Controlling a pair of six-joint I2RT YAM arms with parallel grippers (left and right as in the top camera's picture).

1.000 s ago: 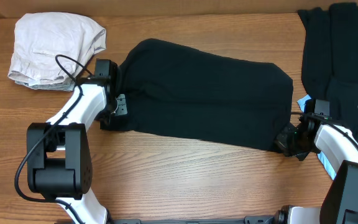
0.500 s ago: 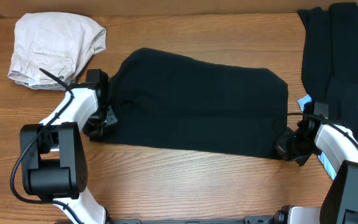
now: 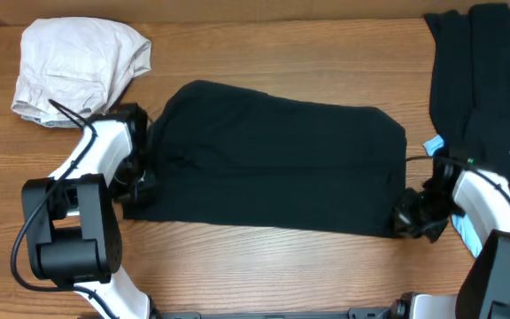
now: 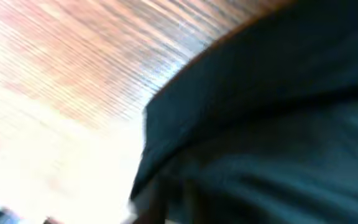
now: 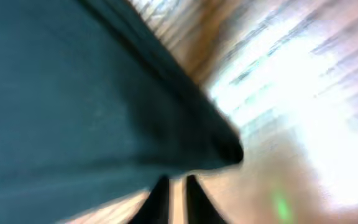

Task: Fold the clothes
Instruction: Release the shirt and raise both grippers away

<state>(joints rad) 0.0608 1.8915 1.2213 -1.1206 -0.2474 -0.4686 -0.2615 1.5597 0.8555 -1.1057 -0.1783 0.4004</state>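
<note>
Garment (image 3: 277, 155) spans left claw (image 3: 138, 188) to right claw (image 3: 405, 215).

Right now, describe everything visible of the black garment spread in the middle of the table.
The black garment is soft, plain, matte fabric, lying flat across the middle of the wooden table as a wide, roughly rectangular shape with faint creases. The left end effector meets its lower left corner and the right end effector its lower right corner; whether either grips it is unclear.
</note>
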